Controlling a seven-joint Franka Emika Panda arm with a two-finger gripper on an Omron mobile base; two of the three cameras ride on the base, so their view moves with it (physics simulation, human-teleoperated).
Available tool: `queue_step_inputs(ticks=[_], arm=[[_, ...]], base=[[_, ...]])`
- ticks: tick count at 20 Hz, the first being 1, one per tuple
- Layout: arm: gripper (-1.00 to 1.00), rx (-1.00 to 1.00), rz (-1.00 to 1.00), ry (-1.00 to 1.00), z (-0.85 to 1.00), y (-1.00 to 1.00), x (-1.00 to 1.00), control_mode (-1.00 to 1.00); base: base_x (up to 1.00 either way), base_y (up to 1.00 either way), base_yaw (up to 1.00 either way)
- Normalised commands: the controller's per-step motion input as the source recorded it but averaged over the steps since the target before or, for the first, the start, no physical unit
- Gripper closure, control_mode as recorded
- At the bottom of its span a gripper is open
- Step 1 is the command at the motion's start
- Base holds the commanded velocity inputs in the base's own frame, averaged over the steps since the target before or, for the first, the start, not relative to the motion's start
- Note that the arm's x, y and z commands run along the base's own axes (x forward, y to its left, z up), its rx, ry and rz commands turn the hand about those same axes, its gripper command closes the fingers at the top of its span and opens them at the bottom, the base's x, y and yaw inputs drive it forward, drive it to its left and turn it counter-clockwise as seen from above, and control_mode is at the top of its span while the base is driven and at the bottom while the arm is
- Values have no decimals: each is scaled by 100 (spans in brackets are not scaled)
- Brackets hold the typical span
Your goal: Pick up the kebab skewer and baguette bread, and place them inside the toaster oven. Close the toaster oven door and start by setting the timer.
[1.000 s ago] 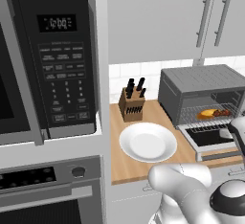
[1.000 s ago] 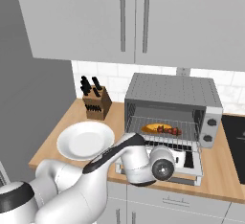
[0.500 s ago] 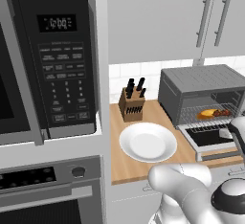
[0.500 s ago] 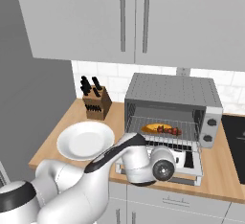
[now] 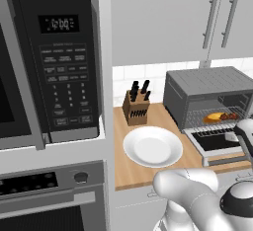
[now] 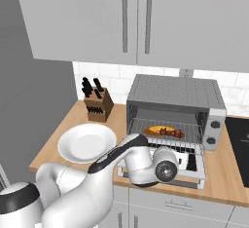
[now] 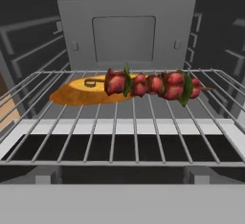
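Note:
The grey toaster oven [image 6: 175, 91] stands on the counter with its door [image 6: 193, 162] dropped open and lying flat. On the wire rack [image 7: 119, 132] inside lies the golden-orange baguette bread [image 7: 79, 94], with the kebab skewer [image 7: 153, 84] resting partly over its right end. Both also show on the rack from the base views: the baguette bread [image 6: 153, 130] [image 5: 215, 117] and the kebab skewer [image 6: 172, 133] [image 5: 230, 116]. My wrist [image 6: 164, 169] hangs low in front of the open door and faces into the oven. The fingers are hidden behind it, and nothing is held that I can see.
A white plate [image 5: 152, 146] sits on the wooden counter left of the oven, with a knife block [image 5: 137, 105] behind it. The black keypad microwave [image 5: 64, 62] and wall oven [image 5: 49, 195] fill the left side. Cabinets hang overhead and a dark cooktop [image 6: 240, 139] lies to the right.

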Motion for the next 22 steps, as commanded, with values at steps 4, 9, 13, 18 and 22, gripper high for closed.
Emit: queue_step_inputs(ticks=[4, 9, 13, 18, 22], arm=[[-100, 0, 0, 0, 0, 0, 6, -100], [-100, 0, 0, 0, 0, 0, 11, -100], [-100, 0, 0, 0, 0, 0, 4, -100], [-100, 0, 0, 0, 0, 0, 8, -100], [-100, 0, 0, 0, -8, 0, 6, -100]], base=[[0, 0, 0], [0, 0, 0], [0, 0, 0], [0, 0, 0], [0, 0, 0]])
